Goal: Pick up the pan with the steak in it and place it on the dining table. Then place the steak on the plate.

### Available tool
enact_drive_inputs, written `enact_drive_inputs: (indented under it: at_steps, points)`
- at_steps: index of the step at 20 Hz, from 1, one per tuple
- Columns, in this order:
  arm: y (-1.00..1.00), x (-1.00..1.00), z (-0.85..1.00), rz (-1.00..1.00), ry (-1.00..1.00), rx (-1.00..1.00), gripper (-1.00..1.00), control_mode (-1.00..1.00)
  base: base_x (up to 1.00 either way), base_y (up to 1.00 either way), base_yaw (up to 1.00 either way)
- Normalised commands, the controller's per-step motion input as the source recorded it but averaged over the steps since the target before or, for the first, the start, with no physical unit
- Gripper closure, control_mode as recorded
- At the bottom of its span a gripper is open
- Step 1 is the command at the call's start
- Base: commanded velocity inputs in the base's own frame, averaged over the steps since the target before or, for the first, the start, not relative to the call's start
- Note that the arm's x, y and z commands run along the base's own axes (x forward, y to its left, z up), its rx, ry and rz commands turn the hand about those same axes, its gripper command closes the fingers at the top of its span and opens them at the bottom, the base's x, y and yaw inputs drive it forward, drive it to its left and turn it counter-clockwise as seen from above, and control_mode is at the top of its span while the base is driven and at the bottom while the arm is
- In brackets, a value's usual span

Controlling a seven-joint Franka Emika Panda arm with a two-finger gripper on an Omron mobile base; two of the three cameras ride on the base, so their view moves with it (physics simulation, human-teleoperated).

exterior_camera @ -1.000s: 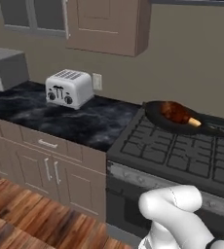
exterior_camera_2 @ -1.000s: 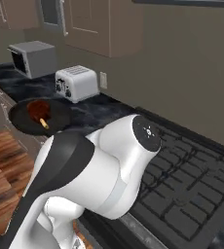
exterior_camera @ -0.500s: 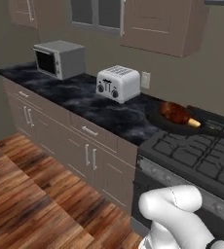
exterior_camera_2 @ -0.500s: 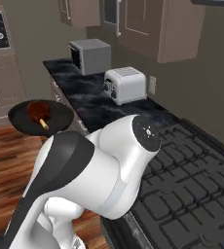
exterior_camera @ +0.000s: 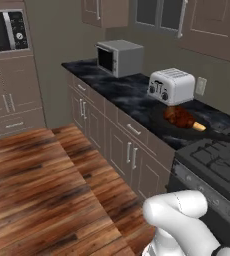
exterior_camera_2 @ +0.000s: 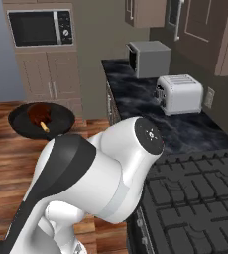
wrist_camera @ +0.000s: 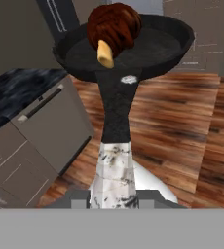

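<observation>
Hand view shows the fingers [wrist_camera: 113,197] closed tight on the silver tip of the pan's handle, the pan [wrist_camera: 148,46] held out in the air above the wood floor [wrist_camera: 182,126]. Its steak [wrist_camera: 115,24] sits back from the handle, bone end pointing toward the handle. Right base view puts the pan [exterior_camera_2: 56,124] left of the arm, in front of the tall cabinet [exterior_camera_2: 46,79].

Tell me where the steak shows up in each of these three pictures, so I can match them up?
Left base view: the steak sits right of centre, in the pan, just below the toaster.
Right base view: steak at mid-left, in the pan above wooden floor.
Hand view: steak at top centre, in the pan.
Shared landmark: the silver toaster on the black counter, in both base views.
</observation>
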Motion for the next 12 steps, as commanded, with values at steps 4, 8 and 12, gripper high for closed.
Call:
enact_drive_inputs:
  at_steps: [4, 8, 12]
  points:
    - [0.0, 0.0, 0.0, 0.0, 0.0, 0.0, 1.0, 1.0, -0.04, 0.0, 0.5]
    - [0.0, 0.0, 0.0, 0.0, 0.0, 0.0, 1.0, 1.0, -0.03, 0.0, 0.48]
    - [0.0, 0.0, 0.0, 0.0, 0.0, 0.0, 1.0, 1.0, -0.05, 0.0, 0.45]
